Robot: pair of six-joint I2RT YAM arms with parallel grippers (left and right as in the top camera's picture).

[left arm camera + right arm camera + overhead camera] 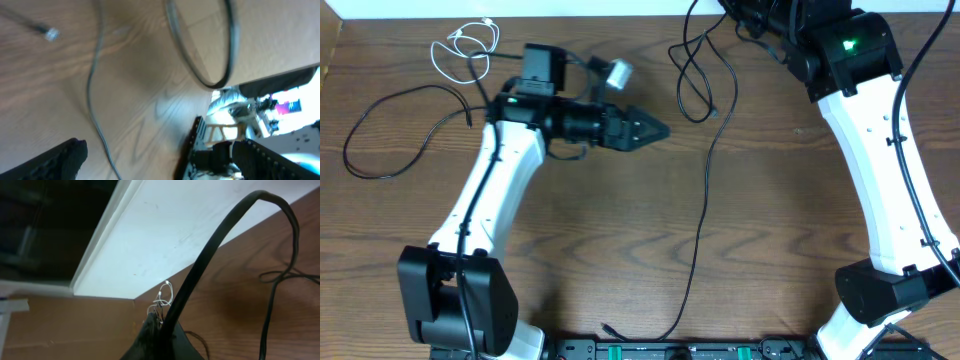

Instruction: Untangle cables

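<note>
A long thin black cable runs from loops at the back down to a plug at the front edge. Another black cable loops at the left, and a thin white cord lies at the back left. My left gripper is open, left of the loops and holding nothing. In the left wrist view its fingers stand wide apart, with a cable running between them and a loop ahead. My right gripper is shut on a black cable that arcs upward.
A white wall edge borders the back of the wooden table. The right arm stands along the right side with its own thick leads. A black rail runs along the front edge. The white cord shows beyond the right fingertips.
</note>
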